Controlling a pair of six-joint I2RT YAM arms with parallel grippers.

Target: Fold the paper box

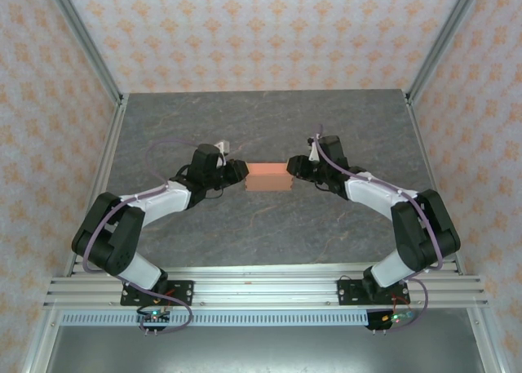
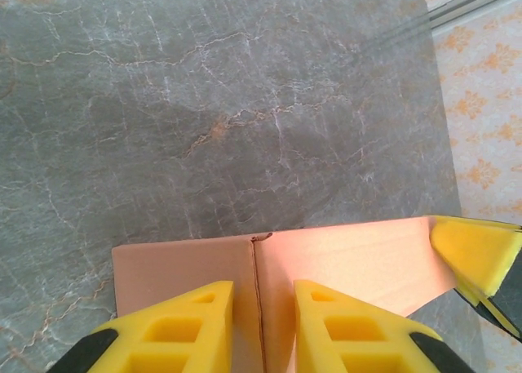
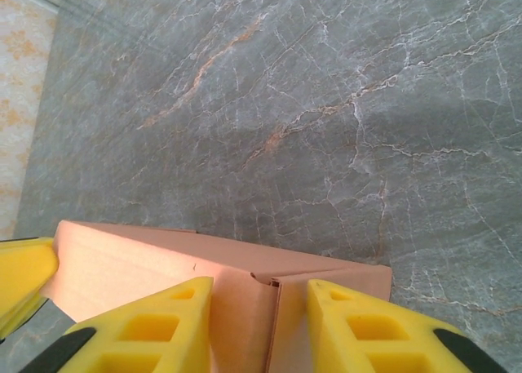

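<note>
The paper box (image 1: 269,177) is a small salmon-orange card box at the middle of the table, between my two grippers. My left gripper (image 1: 242,173) is at the box's left end. In the left wrist view its yellow fingers (image 2: 188,324) straddle a creased corner of the box (image 2: 359,250), closing on the card, gripper (image 2: 263,285). My right gripper (image 1: 294,169) is at the right end. In the right wrist view the gripper (image 3: 261,281) is opening over the corner flap of the box (image 3: 122,259).
The grey marbled table top (image 1: 269,120) stretches open behind and in front of the box. Aluminium frame posts (image 1: 86,42) and patterned walls bound the back and sides. A rail (image 1: 261,291) carries both arm bases at the near edge.
</note>
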